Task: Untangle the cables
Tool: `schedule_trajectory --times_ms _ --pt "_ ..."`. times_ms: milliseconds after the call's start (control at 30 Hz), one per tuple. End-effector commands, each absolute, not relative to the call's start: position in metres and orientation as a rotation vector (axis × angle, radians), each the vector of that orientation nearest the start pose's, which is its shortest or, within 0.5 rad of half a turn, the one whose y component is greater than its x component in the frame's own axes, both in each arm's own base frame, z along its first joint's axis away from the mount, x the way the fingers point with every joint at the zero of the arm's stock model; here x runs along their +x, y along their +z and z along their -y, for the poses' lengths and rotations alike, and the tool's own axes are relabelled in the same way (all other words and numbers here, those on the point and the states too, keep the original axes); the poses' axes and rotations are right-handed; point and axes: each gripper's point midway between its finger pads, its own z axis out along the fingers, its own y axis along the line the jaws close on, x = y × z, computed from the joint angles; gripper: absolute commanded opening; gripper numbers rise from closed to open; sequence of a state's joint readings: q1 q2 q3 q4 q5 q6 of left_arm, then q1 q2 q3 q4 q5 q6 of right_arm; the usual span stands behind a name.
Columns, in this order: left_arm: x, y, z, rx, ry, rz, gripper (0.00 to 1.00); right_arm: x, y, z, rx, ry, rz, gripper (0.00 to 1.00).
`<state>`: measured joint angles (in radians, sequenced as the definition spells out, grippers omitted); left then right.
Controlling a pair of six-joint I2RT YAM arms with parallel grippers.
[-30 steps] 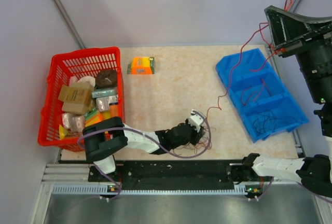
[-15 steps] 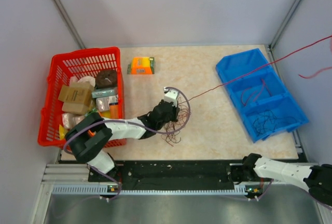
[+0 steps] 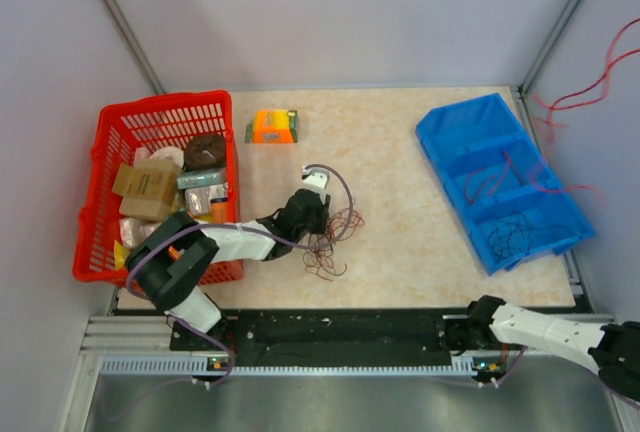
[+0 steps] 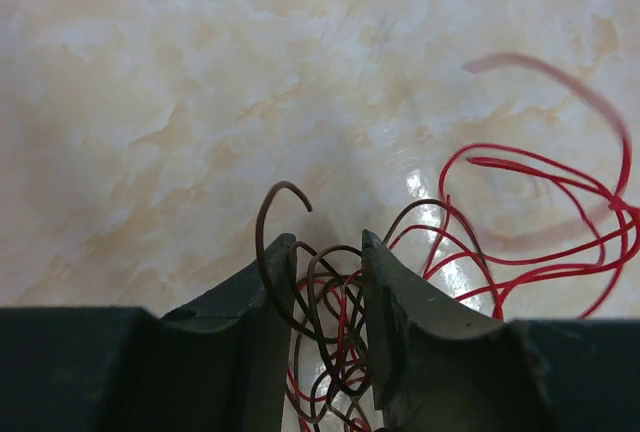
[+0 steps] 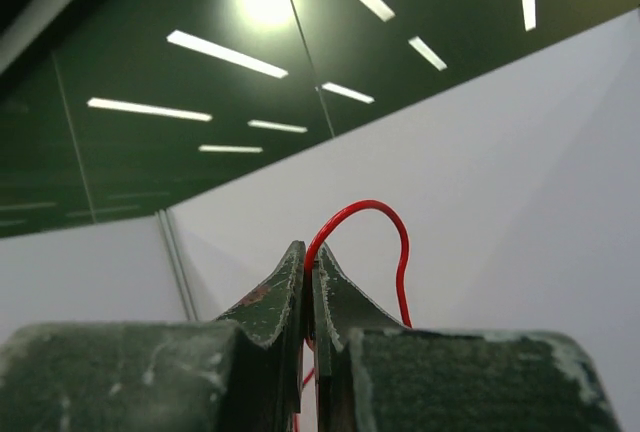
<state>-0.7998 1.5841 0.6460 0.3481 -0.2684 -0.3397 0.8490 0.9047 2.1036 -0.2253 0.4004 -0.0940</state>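
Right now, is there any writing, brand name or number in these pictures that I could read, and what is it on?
No text here can be read.
Orange box: printing too small to read.
Packages in the red basket: labels too small and blurred.
Cables: no markings visible.

Basket, box and tray on a marbled tabletop (image 3: 390, 142)

A red mesh basket (image 3: 165, 102) stands at the left edge, packed with goods: a brown cardboard box (image 3: 145, 186), a dark round item (image 3: 206, 151) and small packets. An orange box (image 3: 271, 125) lies just past the basket's far right corner, apart from it. A blue tray (image 3: 462, 124) with three compartments sits askew at the right, well apart from both.
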Motion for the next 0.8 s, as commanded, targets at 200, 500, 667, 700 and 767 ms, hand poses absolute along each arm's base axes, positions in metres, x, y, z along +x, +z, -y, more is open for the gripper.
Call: schedule_trajectory --times_ms 200,500,667,700,767 --pt "0.292 0.091 0.285 0.418 -0.557 -2.096 0.39 0.098 0.715 -0.003 0.093 0.648 -0.745 0.0" --pt "0.27 0.211 0.284 0.498 -0.71 -1.856 0.62 0.199 0.642 -0.05 0.064 0.233 -1.06 0.0" --pt "0.247 0.25 0.287 0.541 -0.842 -1.764 0.66 0.228 0.629 -0.067 0.034 0.096 -1.126 0.0" --pt "0.244 0.256 0.286 0.541 -0.854 -1.752 0.66 0.234 0.626 -0.066 0.041 0.064 -1.136 0.0" --pt "0.237 0.265 0.283 0.542 -0.874 -1.735 0.67 0.247 0.618 -0.063 0.062 0.009 -1.157 0.0"
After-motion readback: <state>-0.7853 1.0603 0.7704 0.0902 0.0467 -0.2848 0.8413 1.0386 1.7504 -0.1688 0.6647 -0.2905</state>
